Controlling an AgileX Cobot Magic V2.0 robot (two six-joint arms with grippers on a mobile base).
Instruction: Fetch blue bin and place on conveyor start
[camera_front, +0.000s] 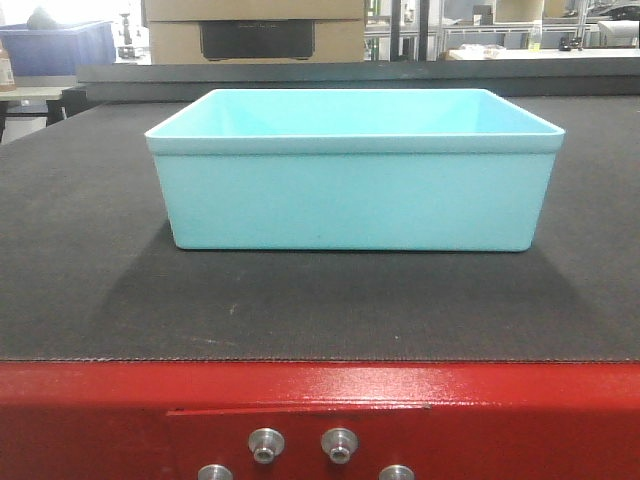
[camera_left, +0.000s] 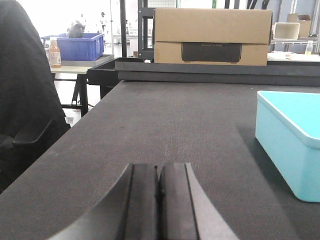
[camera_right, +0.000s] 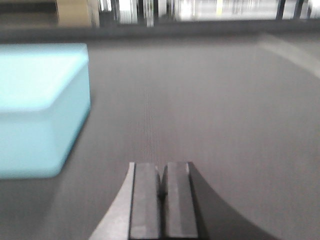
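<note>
- The blue bin (camera_front: 355, 170) is seen resting upright and empty on the conveyor start (camera_front: 90, 290), its long axis running across the belt, parallel to the red frame (camera_front: 100, 420) at the near edge.
- The placement is judged already made: the bin is held by neither arm and stands set back from the frame.
- From the left gripper (camera_left: 159, 187) the bin (camera_left: 292, 140) lies forward and to the right; from the right gripper (camera_right: 161, 187) it (camera_right: 40, 110) lies forward and to the left, so the bin is flanked by the two arms.
- Both grippers are shown pressed together, pads touching, with nothing pinched, low over the belt and apart from the bin walls.
- Which arm is nearer cannot be settled; the right wrist view is blurred, though the bin perhaps looms slightly closer there.
- In both wrist views the bin is cut off by the picture's edge, and in the front view the bolts (camera_front: 266, 443) are partly cropped.
- A cardboard box (camera_left: 212, 35) and a dark blue crate (camera_left: 80, 46) are seen beyond the belt.
</note>
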